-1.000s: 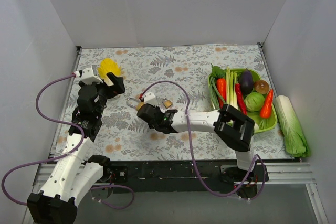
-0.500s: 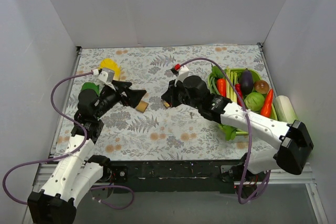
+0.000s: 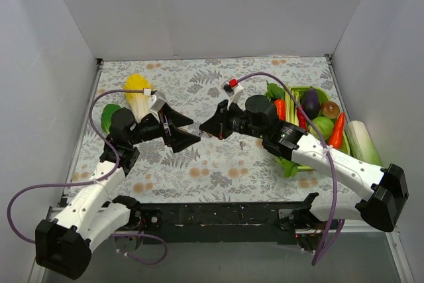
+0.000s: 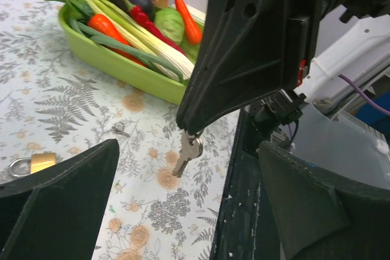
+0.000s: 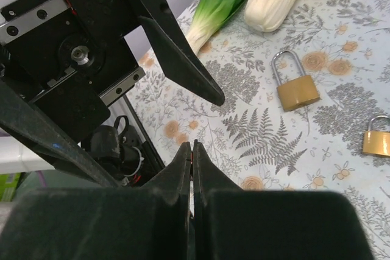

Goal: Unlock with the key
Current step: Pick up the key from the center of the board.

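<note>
Left wrist view: key [image 4: 187, 152] hangs blade-down from right gripper [image 4: 190, 133], which is clamped tight on its head end.
Left gripper [image 3: 193, 130]: spread fully, empty, facing the key.
Padlock [image 5: 297, 87]: flat on table [image 5: 341, 22], below and slightly far of the key; long axis left-right, shackle to the left.
Second padlock [image 5: 376, 137]: right of the first.
Nearer arm: left, by judgement.
Writing: none legible.
</note>
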`<state>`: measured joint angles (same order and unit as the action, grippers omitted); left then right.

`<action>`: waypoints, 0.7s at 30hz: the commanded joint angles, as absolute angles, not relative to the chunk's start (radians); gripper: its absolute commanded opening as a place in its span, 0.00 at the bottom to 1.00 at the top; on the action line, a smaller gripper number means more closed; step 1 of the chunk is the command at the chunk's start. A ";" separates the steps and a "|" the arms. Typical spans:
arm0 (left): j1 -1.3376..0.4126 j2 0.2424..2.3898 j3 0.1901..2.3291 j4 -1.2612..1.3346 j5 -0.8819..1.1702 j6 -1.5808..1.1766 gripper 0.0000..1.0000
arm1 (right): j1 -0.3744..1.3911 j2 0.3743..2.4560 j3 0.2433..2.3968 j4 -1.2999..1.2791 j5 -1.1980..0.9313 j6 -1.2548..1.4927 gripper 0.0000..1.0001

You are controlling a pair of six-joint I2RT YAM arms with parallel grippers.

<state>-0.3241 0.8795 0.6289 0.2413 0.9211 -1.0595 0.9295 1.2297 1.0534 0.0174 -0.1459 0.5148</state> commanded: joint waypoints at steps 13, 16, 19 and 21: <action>-0.408 0.948 0.634 0.293 1.060 -1.094 0.83 | 0.925 1.236 1.057 0.144 -0.216 0.617 0.01; -0.411 0.948 0.632 0.291 1.062 -1.094 0.72 | 0.922 1.230 1.055 0.140 -0.201 0.617 0.01; -0.416 0.956 0.635 0.291 1.074 -1.095 0.61 | 0.913 1.224 1.052 0.143 -0.201 0.618 0.01; -0.419 0.959 0.637 0.293 1.074 -1.097 0.53 | 0.911 1.221 1.049 0.141 -0.195 0.618 0.01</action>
<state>-0.4099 0.9592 0.6289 0.2745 1.0496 -1.1011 0.9218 1.2392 1.0355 0.0853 -0.2089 0.6075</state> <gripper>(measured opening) 0.597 0.028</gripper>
